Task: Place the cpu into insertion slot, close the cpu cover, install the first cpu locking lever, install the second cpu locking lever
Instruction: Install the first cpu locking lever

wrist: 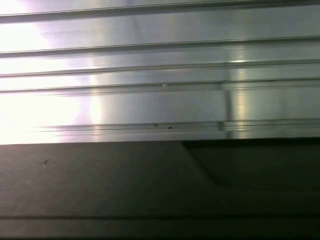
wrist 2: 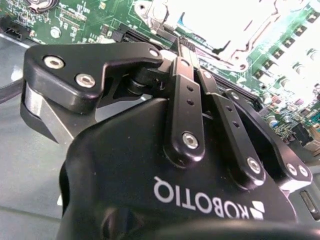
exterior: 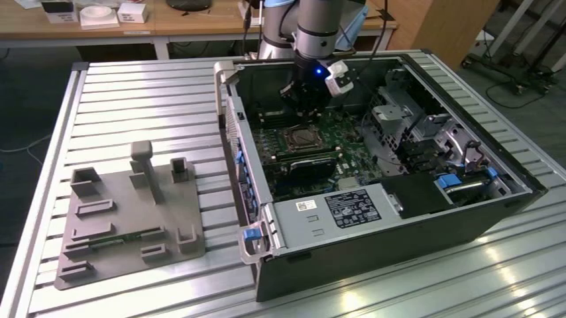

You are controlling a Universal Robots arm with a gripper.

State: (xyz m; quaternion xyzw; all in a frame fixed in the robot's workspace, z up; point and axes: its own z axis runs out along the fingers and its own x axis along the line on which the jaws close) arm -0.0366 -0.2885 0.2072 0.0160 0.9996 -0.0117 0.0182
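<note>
My gripper (exterior: pixel 304 109) hangs inside the open black metal computer box (exterior: pixel 354 255). In the second wrist view its black fingers (wrist 2: pixel 183 60) look pressed flat together, and I see nothing between them. Just past the fingertips and lower down lies the square insertion slot (exterior: pixel 301 138) with its shiny metal rim. Its middle glares white (wrist 2: pixel 225 27), so I cannot tell if the cpu is in it. Bumpy green board (wrist 2: pixel 85 20) lies all around the fingers. Well away from them, a grey blocky holder (exterior: pixel 124 212) sits on the ribbed silver table (exterior: pixel 132 93).
</note>
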